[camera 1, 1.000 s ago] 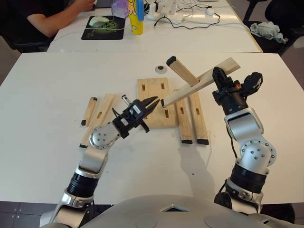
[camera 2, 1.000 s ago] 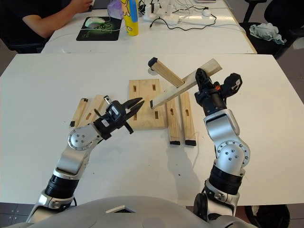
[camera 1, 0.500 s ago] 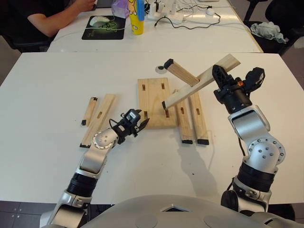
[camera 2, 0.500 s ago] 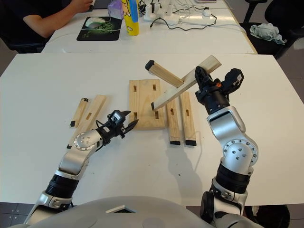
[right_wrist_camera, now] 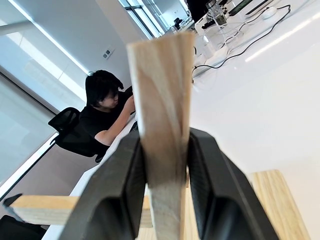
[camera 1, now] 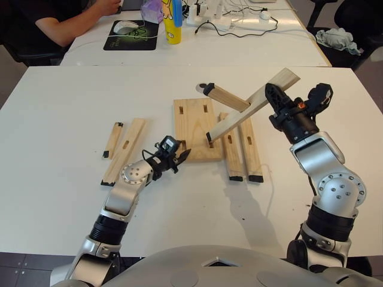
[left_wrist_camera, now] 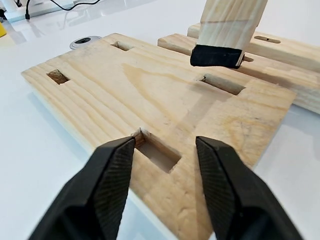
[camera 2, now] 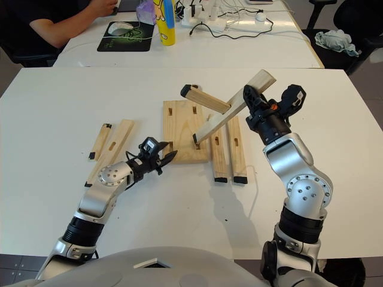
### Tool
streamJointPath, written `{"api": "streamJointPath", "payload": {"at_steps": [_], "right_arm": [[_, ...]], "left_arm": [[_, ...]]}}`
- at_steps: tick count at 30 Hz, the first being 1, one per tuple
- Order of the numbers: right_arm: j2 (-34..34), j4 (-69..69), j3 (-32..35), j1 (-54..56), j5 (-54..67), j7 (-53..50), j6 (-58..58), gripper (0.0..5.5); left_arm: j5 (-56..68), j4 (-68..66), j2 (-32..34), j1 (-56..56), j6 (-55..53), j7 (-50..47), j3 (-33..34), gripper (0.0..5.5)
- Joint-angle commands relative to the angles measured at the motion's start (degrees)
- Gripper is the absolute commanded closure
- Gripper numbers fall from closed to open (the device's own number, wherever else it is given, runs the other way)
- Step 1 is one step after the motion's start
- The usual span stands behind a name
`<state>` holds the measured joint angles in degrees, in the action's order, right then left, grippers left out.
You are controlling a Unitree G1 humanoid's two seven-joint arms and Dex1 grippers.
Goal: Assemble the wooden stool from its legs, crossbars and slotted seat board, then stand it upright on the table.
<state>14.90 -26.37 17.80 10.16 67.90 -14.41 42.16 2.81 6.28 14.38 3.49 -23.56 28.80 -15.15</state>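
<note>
The slotted seat board (camera 1: 195, 119) lies flat mid-table. My left gripper (camera 1: 178, 156) is open, low at the board's near-left corner. In the left wrist view its fingertips (left_wrist_camera: 116, 165) flank a slot (left_wrist_camera: 156, 156) at that corner. My right gripper (camera 1: 276, 100) is shut on a long wooden leg (camera 1: 251, 107) held slanting over the board. The leg's black-capped lower end (left_wrist_camera: 218, 54) hangs just above the board's near-right slot. A crossbar (camera 1: 224, 97) sticks out from the leg toward the back left. In the right wrist view the leg (right_wrist_camera: 162, 100) is clamped between both pads.
Two slotted legs (camera 1: 232, 149) (camera 1: 251, 146) lie side by side right of the board. A longer slotted piece (camera 1: 124, 149) and a short bar (camera 1: 112, 139) lie to the left. A back table carries a yellow bottle (camera 1: 172, 21), a mouse pad (camera 1: 128, 33) and cables.
My left gripper has dropped from a raised, nearly shut pose to the board's near-left corner, fingers farther apart. The right arm has shifted the held leg slightly right, its crossbar swinging lower.
</note>
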Motion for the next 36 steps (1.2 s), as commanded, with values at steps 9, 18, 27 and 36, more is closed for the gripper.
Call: {"api": "streamJointPath", "payload": {"at_steps": [9, 18, 27, 36], "right_arm": [[0.9, -5.4, -5.3, -6.1, -9.8, 1.6, -1.1, 4.44], [1.1, -11.3, -12.8, -8.8, -22.9, -0.1, -3.0, 4.44], [-2.4, -13.8, -22.7, -13.9, -38.7, -4.1, -4.2, 4.44], [-8.3, -15.1, -27.4, -18.6, -47.6, -7.7, -2.9, 4.44]], "left_arm": [[2.4, -1.5, -0.5, -1.0, -8.0, -1.4, 0.4, 5.23], [2.9, -1.8, -0.1, 0.0, -9.1, -0.6, -0.7, 5.50], [4.2, 0.4, -1.6, 1.7, -12.0, -0.5, -2.3, 5.50], [6.1, 4.4, -1.9, 1.1, -16.3, -0.9, -3.3, 5.50]]}}
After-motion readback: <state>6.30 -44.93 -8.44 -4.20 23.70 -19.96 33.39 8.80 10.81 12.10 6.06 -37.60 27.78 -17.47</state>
